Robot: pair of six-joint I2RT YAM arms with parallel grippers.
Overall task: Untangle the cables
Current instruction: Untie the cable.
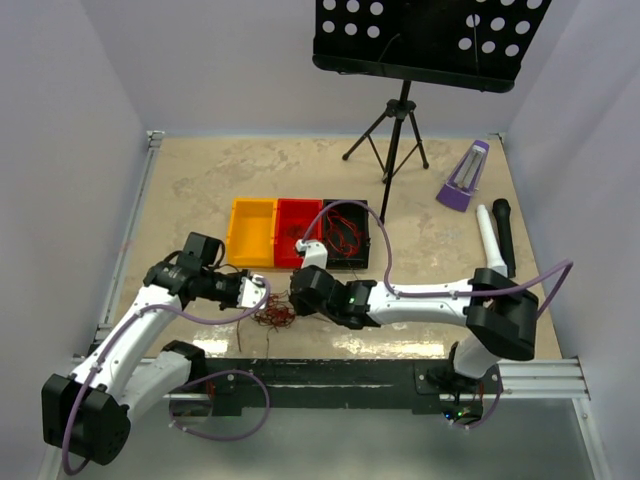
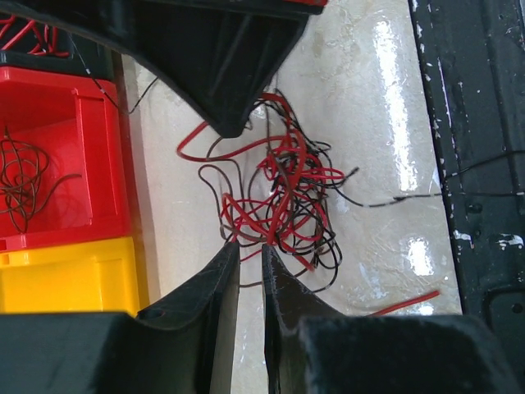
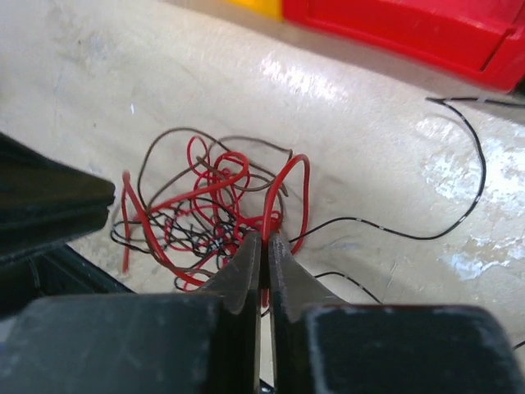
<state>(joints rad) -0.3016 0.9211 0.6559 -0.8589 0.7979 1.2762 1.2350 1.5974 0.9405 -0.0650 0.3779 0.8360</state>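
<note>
The 2 arms (image 1: 135, 325) are white with black joints (image 1: 505, 325) and lilac hoses (image 1: 345, 207).

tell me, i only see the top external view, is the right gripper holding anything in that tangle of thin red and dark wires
Observer: Yes, the right gripper is shut on a thin red wire of the tangle.
Operator: and the left one
Observer: The left gripper has its tips at the tangle, narrowly apart; whether it holds anything is unclear.
Operator: anything sorted yet
Observer: A dark wire coil lies in the red plastic bin.
</note>
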